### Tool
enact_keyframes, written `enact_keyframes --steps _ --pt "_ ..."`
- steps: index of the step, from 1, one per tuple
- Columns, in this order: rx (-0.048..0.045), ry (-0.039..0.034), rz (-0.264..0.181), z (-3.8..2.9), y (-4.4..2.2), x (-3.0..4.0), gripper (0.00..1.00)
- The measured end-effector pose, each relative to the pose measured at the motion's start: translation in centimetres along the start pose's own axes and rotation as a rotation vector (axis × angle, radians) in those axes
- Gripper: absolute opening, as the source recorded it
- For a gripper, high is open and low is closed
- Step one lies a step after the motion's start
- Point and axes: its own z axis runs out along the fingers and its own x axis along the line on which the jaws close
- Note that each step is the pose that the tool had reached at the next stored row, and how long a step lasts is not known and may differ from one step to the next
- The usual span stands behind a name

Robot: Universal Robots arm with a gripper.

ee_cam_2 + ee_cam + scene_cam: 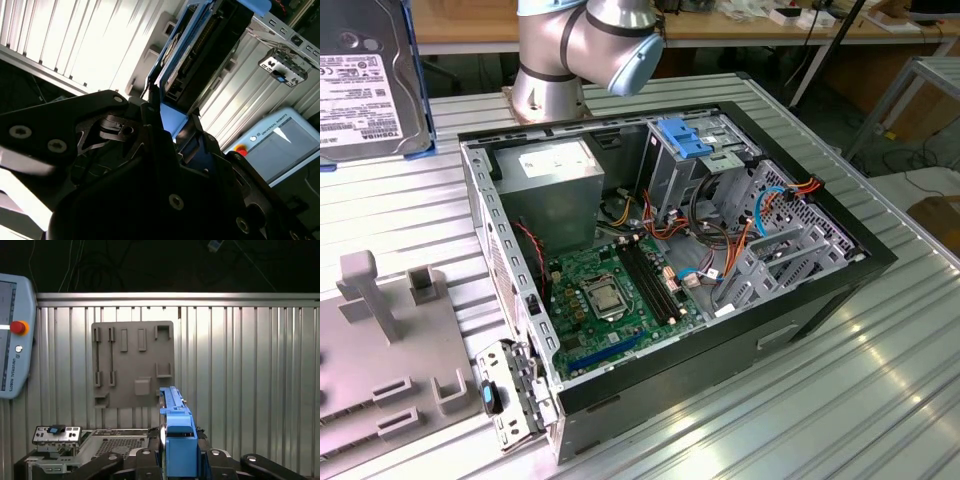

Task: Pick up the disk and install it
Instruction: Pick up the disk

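The disk [360, 80] is lifted clear of the table at the exterior view's upper left, its silver face and white label toward the camera, with a blue rail along its edge. In the first wrist view the disk [177, 435] appears edge-on as a blue rail, and my gripper [177, 457] is shut on it from both sides. In the second wrist view the disk [210, 45] sticks out beyond the black fingers [150, 145] of my gripper [165, 125]. The open computer case [820, 290] lies on its side to the exterior view's right of the disk.
Inside the case are a grey power-supply box [555, 170], a green motherboard [610, 295] and a drive cage with a blue latch [685, 135]. A grey fixture board [380, 350] [132, 365] lies on the ribbed metal table [840, 400]. A teach pendant [12, 335] lies at the table edge.
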Motion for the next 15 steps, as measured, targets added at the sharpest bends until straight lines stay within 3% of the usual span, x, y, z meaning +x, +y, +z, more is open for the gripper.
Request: enact_keyframes --steps 13,15 --pt "0.0 0.0 0.0 0.05 -3.42 -0.03 0.37" --pt "0.0 0.0 0.0 0.05 -3.7 -0.03 0.37"
